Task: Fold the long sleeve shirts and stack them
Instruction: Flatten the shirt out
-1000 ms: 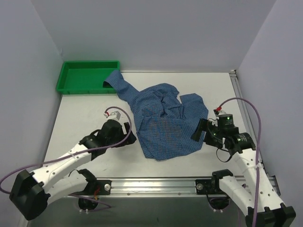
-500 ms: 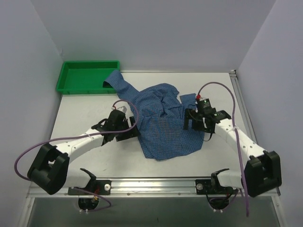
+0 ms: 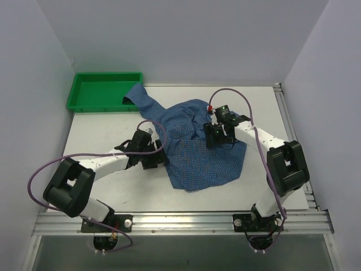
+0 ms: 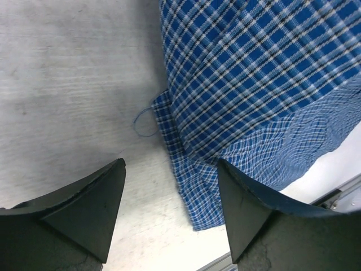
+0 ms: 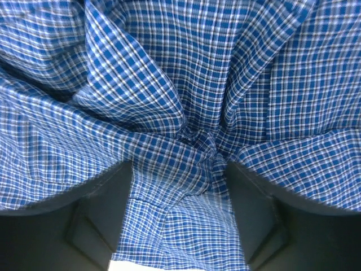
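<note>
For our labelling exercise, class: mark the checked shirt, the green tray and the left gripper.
checked shirt (image 3: 203, 155), top view, its flat middle panel.
green tray (image 3: 98, 90), top view, its bare floor.
left gripper (image 4: 170, 164), left wrist view, gap between its fingertips.

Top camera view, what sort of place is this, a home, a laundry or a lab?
Probably a lab robot test cell: two robot arms bolted to a metal rail, a white table boxed in by plain walls, and one blue checked shirt.

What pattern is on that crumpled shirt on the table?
The shirt has a fine blue-and-white check, clearest in the right wrist view.
</note>
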